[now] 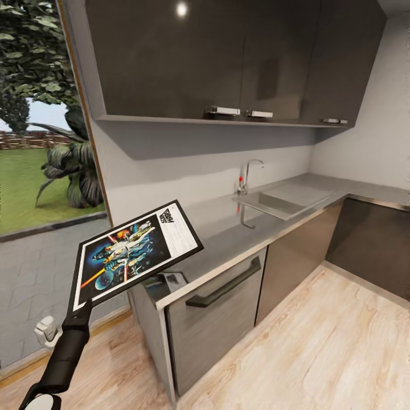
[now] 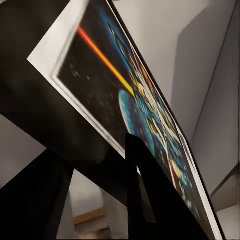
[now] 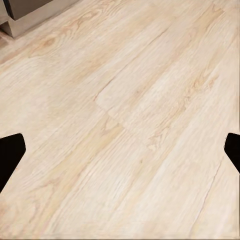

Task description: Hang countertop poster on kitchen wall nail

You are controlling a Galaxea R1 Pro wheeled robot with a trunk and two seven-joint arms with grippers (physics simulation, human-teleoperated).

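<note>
The poster (image 1: 134, 250), a colourful space scene on dark blue with a white border and thin black frame, hangs tilted in the air over the left end of the kitchen countertop (image 1: 228, 228). My left gripper (image 1: 80, 310) is shut on its lower corner, with the black arm rising from the bottom left. In the left wrist view the poster (image 2: 135, 95) slants close overhead between the two dark fingers (image 2: 145, 195). My right gripper (image 3: 120, 150) is open, its fingertips (image 3: 10, 152) far apart above bare wooden floor.
The grey worktop carries a sink (image 1: 285, 199) and tap (image 1: 247, 173) under dark wall cabinets (image 1: 228, 57). A dishwasher front with a long handle (image 1: 225, 285) faces the wood floor (image 1: 319, 347). A glass door on the left shows a garden (image 1: 34, 171).
</note>
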